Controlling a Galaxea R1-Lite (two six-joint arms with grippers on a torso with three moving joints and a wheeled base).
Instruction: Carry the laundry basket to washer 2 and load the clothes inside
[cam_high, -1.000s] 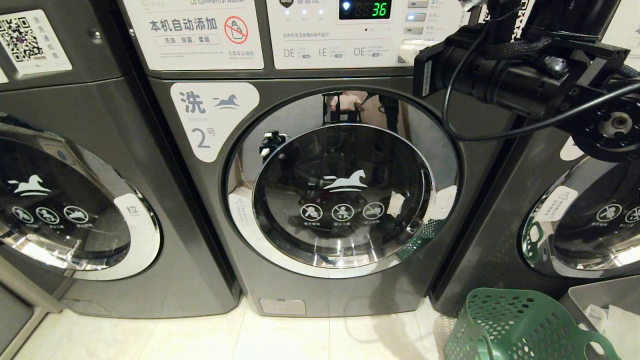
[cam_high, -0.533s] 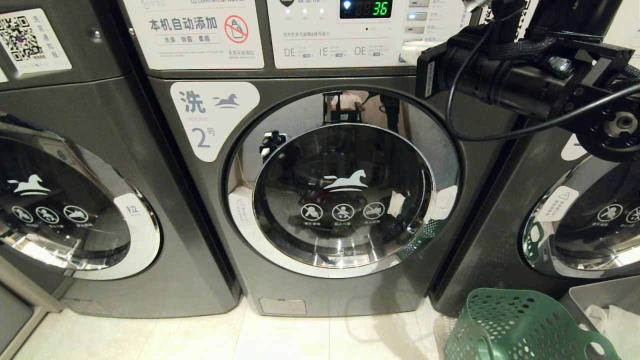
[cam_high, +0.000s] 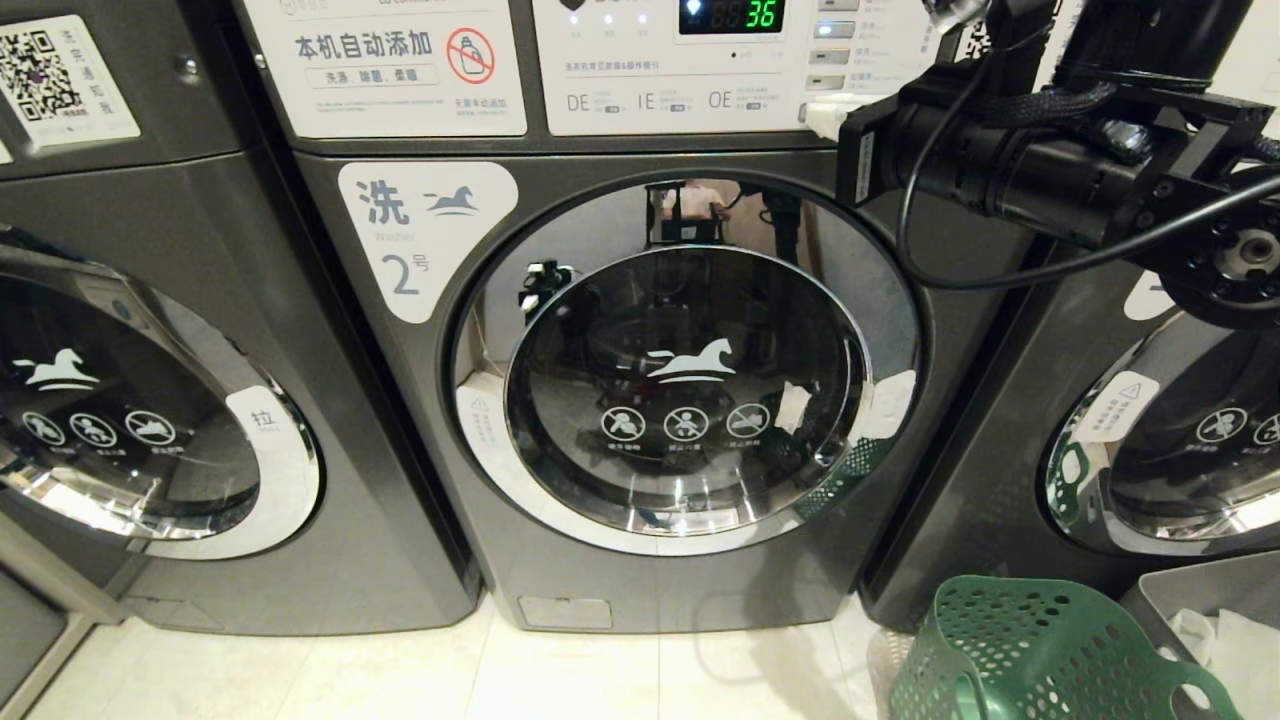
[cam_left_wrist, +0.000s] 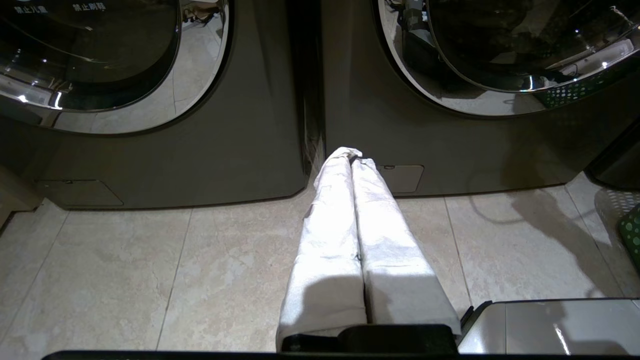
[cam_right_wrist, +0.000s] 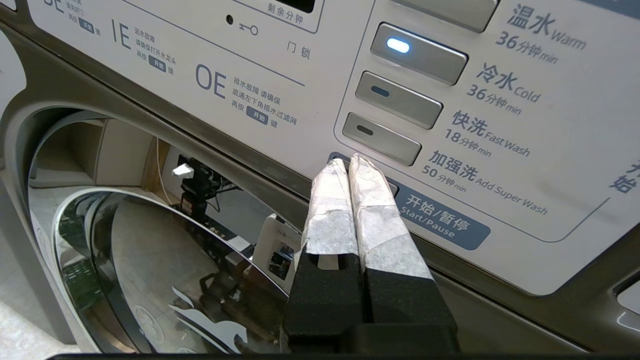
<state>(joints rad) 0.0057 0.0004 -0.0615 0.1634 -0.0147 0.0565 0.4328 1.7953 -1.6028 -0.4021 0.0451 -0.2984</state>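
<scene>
Washer 2 fills the middle of the head frame, its round chrome-rimmed door closed, with a white label at the upper left of the door reading "洗", "2号" and a horse logo; another white horse and three round prohibition icons sit on the glass. Along the top edge a panel reads "本机自动添加" beside a red no-bottle sign, and a green display shows "36", with "DE", "IE" and "OE" below. The right arm reaches in from the upper right, and in its wrist view the right gripper, fingers pressed together and holding nothing, has its white-wrapped tips at the blue "开始/暂停 Start/Pause" button; whether they touch it I cannot tell. Above it stand three grey buttons marked "温水 Warm 36", "冷水 Cold 36", lit blue, and "快洗 Fast Wash 18", with "加强洗 Add Super Wash 50" just beside the tips. The laundry basket, green and perforated, stands on the pale tile floor at the lower right, a grey bin just beside it. The left gripper, closed and empty, hangs low over the tiles before the gap between two machines
</scene>
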